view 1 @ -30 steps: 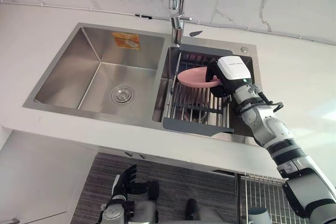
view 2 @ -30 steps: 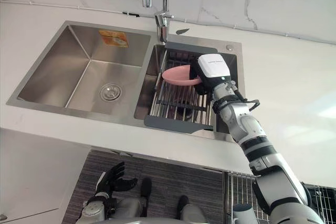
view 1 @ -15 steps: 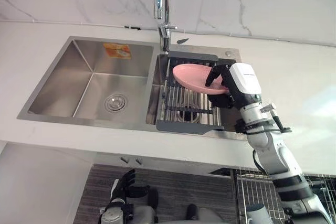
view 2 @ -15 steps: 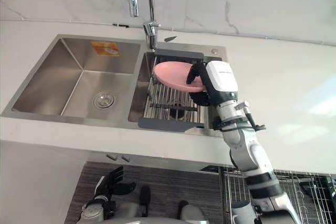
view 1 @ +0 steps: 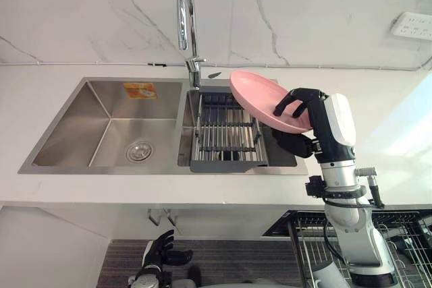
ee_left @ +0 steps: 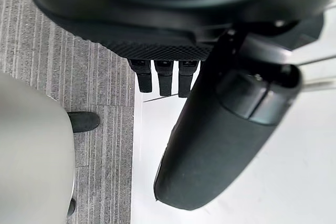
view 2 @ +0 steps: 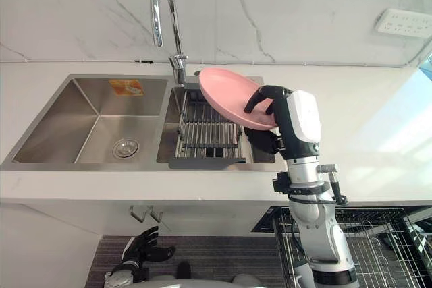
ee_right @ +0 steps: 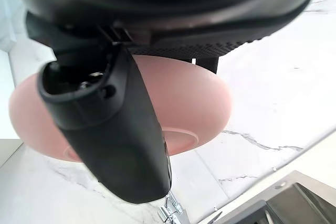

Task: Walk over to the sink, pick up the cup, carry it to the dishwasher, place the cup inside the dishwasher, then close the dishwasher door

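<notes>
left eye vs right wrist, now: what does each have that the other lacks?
Left eye view: the rack, the socket, and the left hand open, low by the floor. Right wrist view: the pink plate from below, foot ring visible, thumb across it. Both: the right hand shut on the plate, the faucet, the sink, the marble wall.

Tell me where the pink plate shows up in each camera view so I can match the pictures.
Left eye view: the pink plate is right of centre, tilted above the sink rack, gripped by the right hand.
Right eye view: near centre, same grip.
Right wrist view: its underside lies behind the thumb.
Left wrist view: the left hand hangs over striped floor.
Shared landmark: the faucet, left of the plate in both eye views.
</notes>
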Controlling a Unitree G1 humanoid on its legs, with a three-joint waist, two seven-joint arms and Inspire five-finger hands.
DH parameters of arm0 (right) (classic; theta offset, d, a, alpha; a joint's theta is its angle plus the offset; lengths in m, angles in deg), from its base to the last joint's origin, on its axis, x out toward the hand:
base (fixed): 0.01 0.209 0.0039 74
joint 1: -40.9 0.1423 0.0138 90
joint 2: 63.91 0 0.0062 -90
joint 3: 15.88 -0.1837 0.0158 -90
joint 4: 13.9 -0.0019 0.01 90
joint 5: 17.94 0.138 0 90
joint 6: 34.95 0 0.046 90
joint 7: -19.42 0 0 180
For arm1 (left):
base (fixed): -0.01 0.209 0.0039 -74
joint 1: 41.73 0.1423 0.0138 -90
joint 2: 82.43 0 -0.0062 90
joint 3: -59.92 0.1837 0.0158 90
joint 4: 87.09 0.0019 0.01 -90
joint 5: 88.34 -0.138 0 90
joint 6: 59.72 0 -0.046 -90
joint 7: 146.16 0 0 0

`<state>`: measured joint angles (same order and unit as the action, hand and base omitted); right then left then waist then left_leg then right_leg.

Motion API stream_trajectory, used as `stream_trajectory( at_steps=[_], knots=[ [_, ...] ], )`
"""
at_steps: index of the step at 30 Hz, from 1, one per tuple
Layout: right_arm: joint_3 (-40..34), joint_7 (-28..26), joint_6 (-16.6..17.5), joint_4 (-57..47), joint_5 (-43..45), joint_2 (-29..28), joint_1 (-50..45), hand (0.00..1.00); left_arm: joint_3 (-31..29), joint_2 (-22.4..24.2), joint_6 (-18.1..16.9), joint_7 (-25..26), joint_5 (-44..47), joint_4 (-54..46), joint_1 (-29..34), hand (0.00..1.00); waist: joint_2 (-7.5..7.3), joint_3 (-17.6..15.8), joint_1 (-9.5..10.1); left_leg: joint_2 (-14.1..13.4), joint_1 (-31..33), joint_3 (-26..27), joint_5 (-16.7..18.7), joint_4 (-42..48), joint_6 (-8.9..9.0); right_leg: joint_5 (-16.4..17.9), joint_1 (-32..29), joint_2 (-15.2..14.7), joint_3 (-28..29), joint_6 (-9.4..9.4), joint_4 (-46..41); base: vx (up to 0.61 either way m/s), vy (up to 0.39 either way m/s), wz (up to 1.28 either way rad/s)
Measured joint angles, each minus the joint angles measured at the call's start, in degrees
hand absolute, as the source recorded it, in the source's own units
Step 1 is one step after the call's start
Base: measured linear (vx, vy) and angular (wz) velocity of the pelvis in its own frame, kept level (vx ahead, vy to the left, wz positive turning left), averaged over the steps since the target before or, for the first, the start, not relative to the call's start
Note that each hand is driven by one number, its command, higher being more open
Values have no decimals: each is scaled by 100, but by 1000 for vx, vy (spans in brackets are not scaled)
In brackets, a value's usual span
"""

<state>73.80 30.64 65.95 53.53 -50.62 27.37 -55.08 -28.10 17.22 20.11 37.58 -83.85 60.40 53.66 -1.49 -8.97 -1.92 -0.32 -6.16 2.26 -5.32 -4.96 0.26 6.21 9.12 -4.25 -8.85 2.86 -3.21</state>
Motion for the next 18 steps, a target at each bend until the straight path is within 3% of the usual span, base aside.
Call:
stream_trajectory(
  at_steps=[8,15,18],
  knots=[
    [-278,101,0,-354,-1,-131,-461,30,251,-34,-4,5,-1,110,-60,90,78,41,-66,-40,119,-9,37,163,34,-32,3,43,15,-36,2,-14,-18,1],
    [-373,199,-3,-308,1,101,-310,30,345,61,-5,4,1,125,-166,90,334,-30,-56,-124,1050,-205,750,1690,72,-11,-598,88,244,-100,-402,-64,5,-16],
    [-387,210,-17,-218,-2,90,-377,30,423,75,-7,6,-3,162,-141,90,396,-2,-163,-90,1069,-191,983,1825,56,2,-678,79,527,-36,-480,-53,78,-44]
  ],
)
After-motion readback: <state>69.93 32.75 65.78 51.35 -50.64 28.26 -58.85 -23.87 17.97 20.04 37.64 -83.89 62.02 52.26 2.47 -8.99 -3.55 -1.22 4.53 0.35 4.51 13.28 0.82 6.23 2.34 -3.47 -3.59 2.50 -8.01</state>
